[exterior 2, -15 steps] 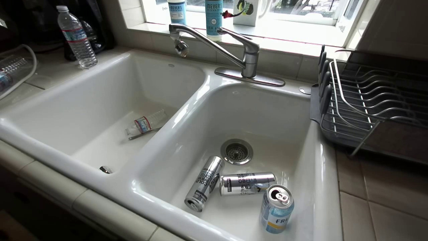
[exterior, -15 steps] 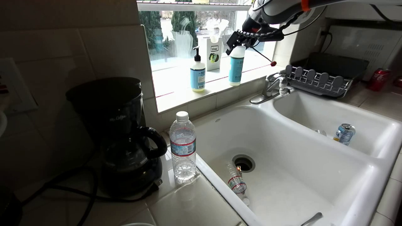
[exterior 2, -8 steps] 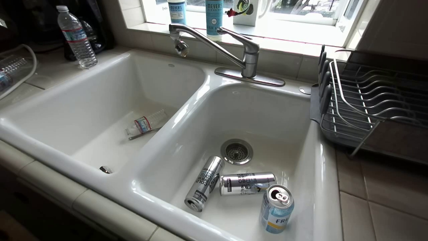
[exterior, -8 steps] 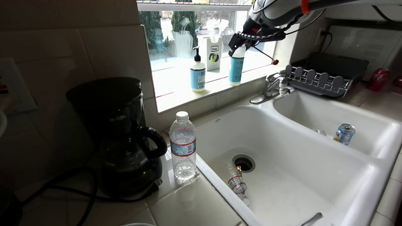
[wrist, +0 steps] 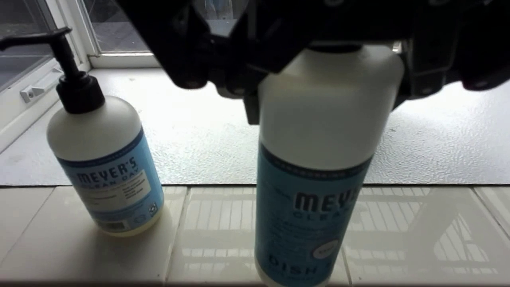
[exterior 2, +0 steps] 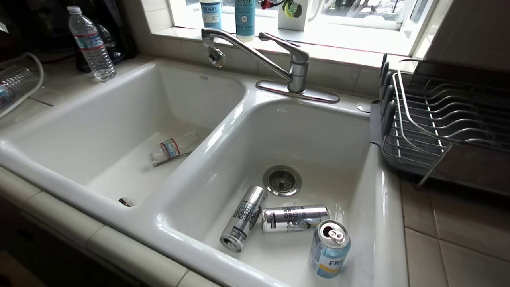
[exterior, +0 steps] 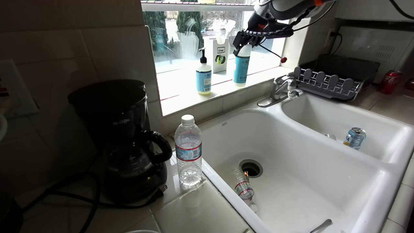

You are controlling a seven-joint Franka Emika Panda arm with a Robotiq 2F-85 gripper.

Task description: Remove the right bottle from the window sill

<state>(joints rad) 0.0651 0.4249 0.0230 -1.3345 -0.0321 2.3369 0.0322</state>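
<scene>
Black two-finger gripper [wrist: 324, 105] is pinching the right bottle [wrist: 318, 167], a tall, white, round plastic dish-soap bottle with a teal label, by its white shoulder, one finger each side. Bottle is near the front edge of the pale window sill [exterior: 181, 103]; the white plastic pump bottle [wrist: 105, 167] with black pump and light-blue label is nearer the left front corner. Slight tilt; can't tell if the base is off the sill.

Handling, my guess: squeezable wall, smooth so may slip, heavy if full, not fragile. High hold could let it swing; mid-label would be steadier. Next: lift past front edge, clear of the chrome faucet [exterior 2: 298, 73].
</scene>
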